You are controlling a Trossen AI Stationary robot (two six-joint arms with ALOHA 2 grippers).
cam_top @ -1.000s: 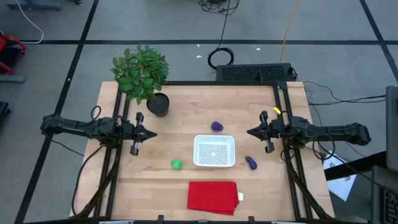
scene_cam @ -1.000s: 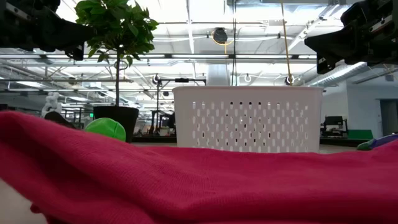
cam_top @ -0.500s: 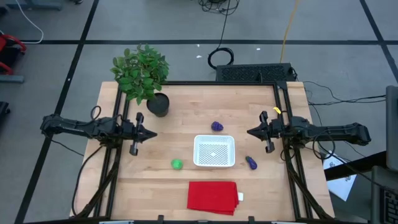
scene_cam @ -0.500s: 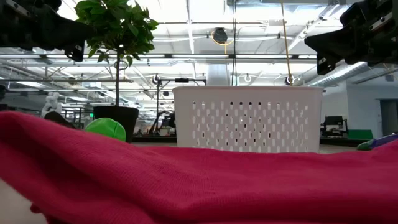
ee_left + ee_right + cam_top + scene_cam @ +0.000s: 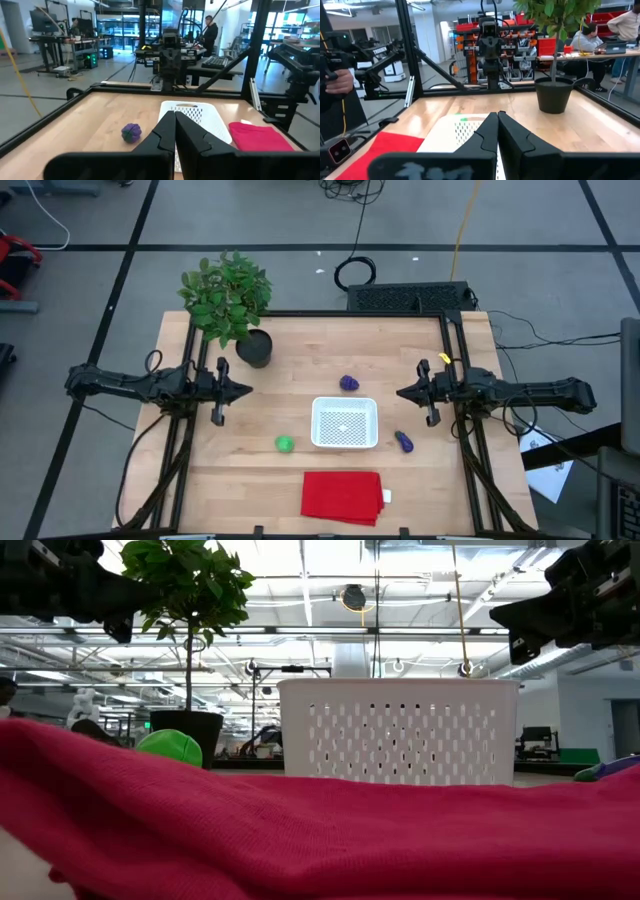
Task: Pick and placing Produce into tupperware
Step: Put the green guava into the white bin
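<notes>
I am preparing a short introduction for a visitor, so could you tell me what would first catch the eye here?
The red cloth at the table's front edge stands out, with the white tupperware just behind it at the centre. A leafy potted plant fills the far left corner, and both arms wait at the sides.

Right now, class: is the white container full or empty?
Empty. From above, the container shows only its bare mesh floor; the green, purple and dark purple toys lie on the table around it.
</notes>
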